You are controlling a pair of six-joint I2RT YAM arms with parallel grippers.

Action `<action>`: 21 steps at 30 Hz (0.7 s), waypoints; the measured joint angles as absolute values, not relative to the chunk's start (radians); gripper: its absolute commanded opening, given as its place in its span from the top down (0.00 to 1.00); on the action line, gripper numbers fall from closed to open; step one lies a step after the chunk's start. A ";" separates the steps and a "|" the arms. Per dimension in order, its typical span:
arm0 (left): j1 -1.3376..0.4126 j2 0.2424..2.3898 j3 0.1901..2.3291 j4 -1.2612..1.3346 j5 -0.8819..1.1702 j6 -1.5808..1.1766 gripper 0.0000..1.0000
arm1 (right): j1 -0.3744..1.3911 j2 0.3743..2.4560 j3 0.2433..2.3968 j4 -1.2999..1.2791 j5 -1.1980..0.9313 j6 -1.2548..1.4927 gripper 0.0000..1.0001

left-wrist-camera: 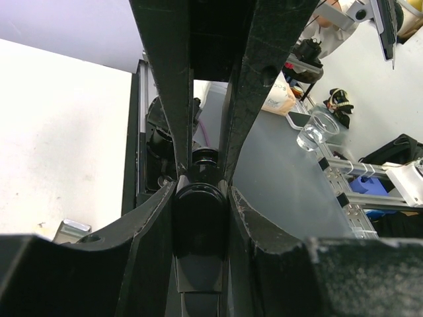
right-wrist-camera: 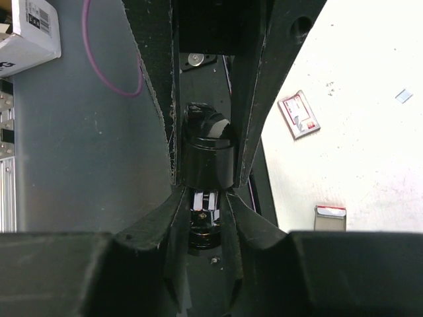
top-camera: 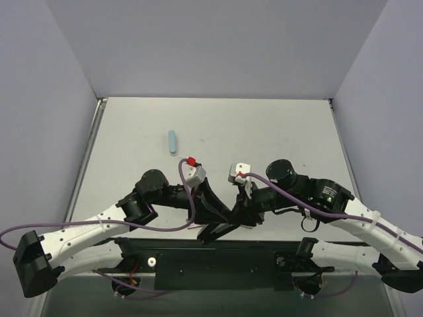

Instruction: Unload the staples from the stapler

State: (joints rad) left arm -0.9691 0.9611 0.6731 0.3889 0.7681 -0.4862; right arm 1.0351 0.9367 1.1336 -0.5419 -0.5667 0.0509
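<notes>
The black stapler [top-camera: 223, 223] is held off the table between both arms, near the front middle. My left gripper [top-camera: 211, 214] is shut on its glossy rounded body [left-wrist-camera: 200, 224]. My right gripper [top-camera: 244, 210] is shut on its other part [right-wrist-camera: 207, 165]. Below that grip a bit of silvery metal [right-wrist-camera: 207, 200] shows inside the stapler; I cannot tell whether it is staples. A tiny pale strip [right-wrist-camera: 403, 96] lies on the table, possibly staples.
A small red-and-white box [right-wrist-camera: 299, 113] and a second small box with a red edge [right-wrist-camera: 329, 216] lie on the table near the front edge. A pale blue oblong thing [top-camera: 172, 141] lies at the back left. The black arm base rail [top-camera: 218, 261] runs just below the stapler.
</notes>
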 measured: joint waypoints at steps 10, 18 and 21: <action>-0.970 0.953 0.673 0.377 0.770 -0.476 1.00 | 1.036 0.925 1.119 -0.526 -0.574 0.052 1.00; -0.992 0.939 0.673 0.348 0.731 -0.462 1.00 | 1.039 0.807 0.974 -0.387 -0.566 0.095 1.00; -1.001 0.934 0.673 0.342 0.715 -0.457 1.00 | 1.042 0.773 0.937 -0.346 -0.556 0.112 1.00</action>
State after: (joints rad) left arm -1.0012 0.9340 0.6735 0.3424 0.7155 -0.4572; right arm 1.0424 0.7727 0.9367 -0.3458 -0.5560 0.1116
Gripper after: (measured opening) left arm 0.423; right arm 0.143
